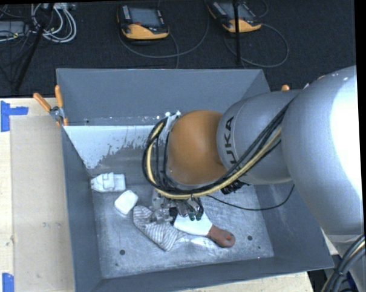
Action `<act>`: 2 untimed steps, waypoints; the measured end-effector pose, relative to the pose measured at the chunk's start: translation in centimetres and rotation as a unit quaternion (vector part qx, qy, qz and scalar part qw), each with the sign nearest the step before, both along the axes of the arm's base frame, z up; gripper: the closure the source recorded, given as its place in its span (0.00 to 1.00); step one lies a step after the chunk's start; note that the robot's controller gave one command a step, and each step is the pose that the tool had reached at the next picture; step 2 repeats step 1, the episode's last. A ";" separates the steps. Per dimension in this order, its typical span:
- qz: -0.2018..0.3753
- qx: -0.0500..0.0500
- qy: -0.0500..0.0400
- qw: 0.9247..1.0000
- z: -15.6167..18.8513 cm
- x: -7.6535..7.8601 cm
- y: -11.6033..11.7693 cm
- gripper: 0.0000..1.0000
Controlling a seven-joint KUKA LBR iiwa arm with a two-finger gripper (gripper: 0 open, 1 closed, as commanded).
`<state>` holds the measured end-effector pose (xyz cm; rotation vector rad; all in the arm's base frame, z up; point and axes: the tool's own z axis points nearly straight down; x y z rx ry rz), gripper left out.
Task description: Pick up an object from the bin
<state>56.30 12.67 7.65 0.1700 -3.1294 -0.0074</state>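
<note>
Grey bin [115,251]: brown-handled tool [206,231] lies handle lower-right.

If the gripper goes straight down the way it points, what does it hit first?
Probably the crumpled grey cloth under the gripper, or the white blade of the brown-handled tool beside it; depth is hard to judge.

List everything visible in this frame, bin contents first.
bin: one, grey metal, mid-view
cloth: one, grey-white checked, crumpled on the bin floor beneath the pincer
brown-handled tool: one, white head, right of the cloth
block: one, white, left of the cloth
plastic item: one, white, near left wall, kind unclear
handheld units: two, orange and black, beyond the bin
arm: one, silver with orange cover, from the right
pincer: one, dark, low over the cloth
</note>
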 end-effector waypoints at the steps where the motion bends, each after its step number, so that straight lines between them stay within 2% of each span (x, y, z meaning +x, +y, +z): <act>1: -0.004 -0.001 -0.008 1.000 18.3 0.4 -1.9 1.00; 2: -0.004 -0.001 -0.008 1.000 18.3 0.4 -1.9 1.00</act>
